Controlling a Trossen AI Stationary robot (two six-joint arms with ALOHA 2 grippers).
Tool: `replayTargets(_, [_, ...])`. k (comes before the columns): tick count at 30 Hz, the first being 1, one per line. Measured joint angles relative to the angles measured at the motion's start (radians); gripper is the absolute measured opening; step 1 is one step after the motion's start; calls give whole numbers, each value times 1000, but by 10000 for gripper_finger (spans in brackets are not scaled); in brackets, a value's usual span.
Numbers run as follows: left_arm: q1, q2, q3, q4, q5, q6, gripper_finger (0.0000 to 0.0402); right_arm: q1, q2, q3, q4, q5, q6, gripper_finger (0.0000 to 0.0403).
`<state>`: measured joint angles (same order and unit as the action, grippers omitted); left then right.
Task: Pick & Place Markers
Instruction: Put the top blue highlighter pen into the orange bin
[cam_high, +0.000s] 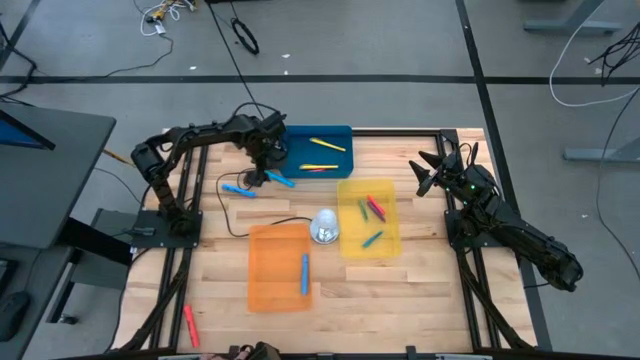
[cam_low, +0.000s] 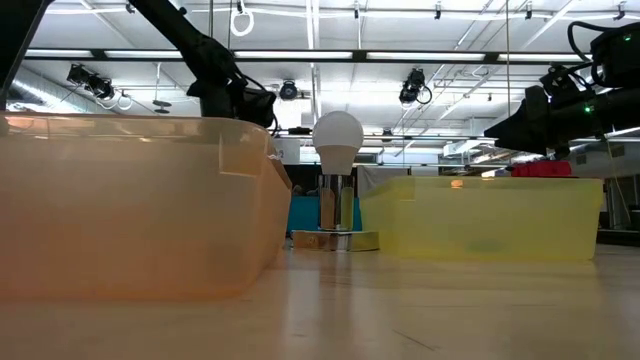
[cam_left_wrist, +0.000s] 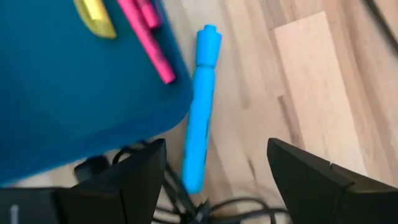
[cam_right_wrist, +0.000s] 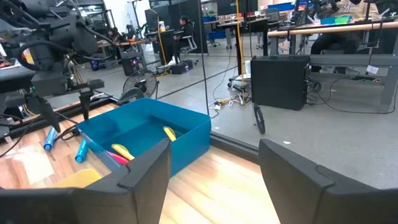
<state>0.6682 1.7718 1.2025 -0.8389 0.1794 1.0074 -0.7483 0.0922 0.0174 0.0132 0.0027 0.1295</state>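
My left gripper (cam_high: 264, 172) hangs open over the table by the blue tray's (cam_high: 318, 150) near left corner, pointing down. Between its fingers, clear of both, a light blue marker (cam_left_wrist: 199, 106) lies flat on the wood against the tray's corner. A second light blue marker (cam_high: 238, 189) lies a little to the left. Inside the blue tray are yellow (cam_high: 327, 145) and pink (cam_left_wrist: 149, 43) markers. The yellow tray (cam_high: 391, 245) holds red, green and blue markers, and the orange tray (cam_high: 270, 270) holds one blue marker (cam_high: 305, 273). My right gripper (cam_high: 428, 172) waits open at the table's right side, held level above the wood.
A white bulb-shaped object (cam_high: 325, 227) on a metal base stands between the orange and yellow trays. A black cable (cam_high: 235, 205) runs across the wood near the left gripper. A red marker (cam_high: 189, 322) lies at the near left, beside the table's frame.
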Motion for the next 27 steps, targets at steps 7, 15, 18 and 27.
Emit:
replayTargets(7, [-5,0,-71,87,43,10,286,0,0,0,0,0,0,245])
replayTargets(15, [-2,0,-150,190,49,9,286,0,0,0,0,0,0,245])
replayTargets(18, [3,6,-165,202,35,9,286,0,0,0,0,0,0,245])
replayTargets(27, [11,64,-160,175,24,-13,264,0,0,0,0,0,0,245])
